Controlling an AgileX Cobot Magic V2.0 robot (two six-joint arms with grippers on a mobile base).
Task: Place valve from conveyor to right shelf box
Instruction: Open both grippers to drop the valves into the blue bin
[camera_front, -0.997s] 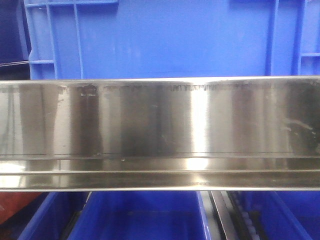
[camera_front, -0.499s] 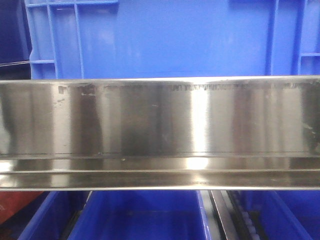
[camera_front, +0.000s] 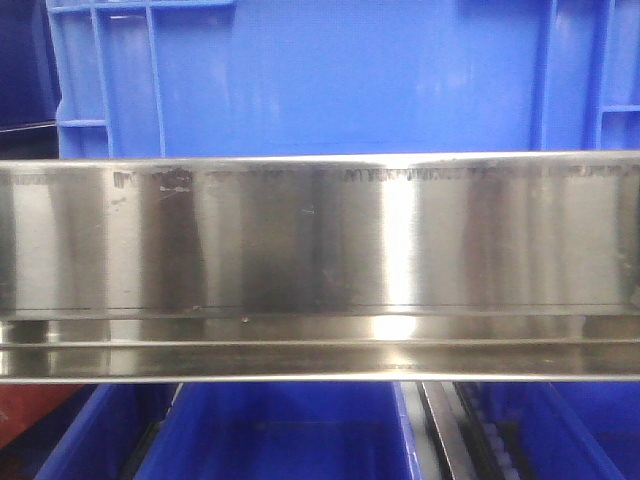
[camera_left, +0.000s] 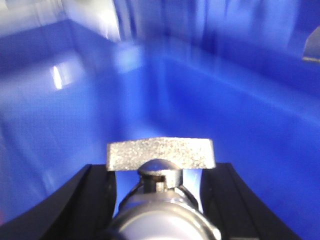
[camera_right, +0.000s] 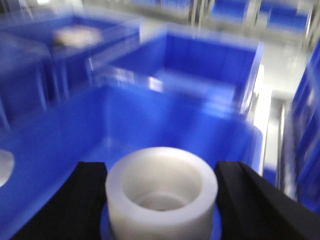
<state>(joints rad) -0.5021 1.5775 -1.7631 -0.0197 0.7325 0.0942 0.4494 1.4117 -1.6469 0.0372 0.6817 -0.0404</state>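
In the left wrist view a silvery metal valve (camera_left: 160, 152) with a flat T-shaped handle sits between the black fingers of my left gripper (camera_left: 161, 170), which is shut on it above the floor of a blue box (camera_left: 225, 100). The right wrist view shows the white plastic cap of a valve (camera_right: 125, 200) filling the gap of my right gripper (camera_right: 161, 172), which is shut on it over another blue box (camera_right: 165, 115). The brushed steel rail of the right shelf (camera_front: 320, 240) crosses the front view. Neither gripper appears in that view, and the conveyor is out of view.
A large blue crate (camera_front: 330, 80) stands on the shelf above the rail, and blue bins (camera_front: 270, 430) sit below it. More blue boxes (camera_right: 210, 60) lie beyond the right gripper. A steel upright (camera_right: 280, 145) runs at its right.
The front view has hardly shifted. The dark reflection at the right end of the steel rail has faded.
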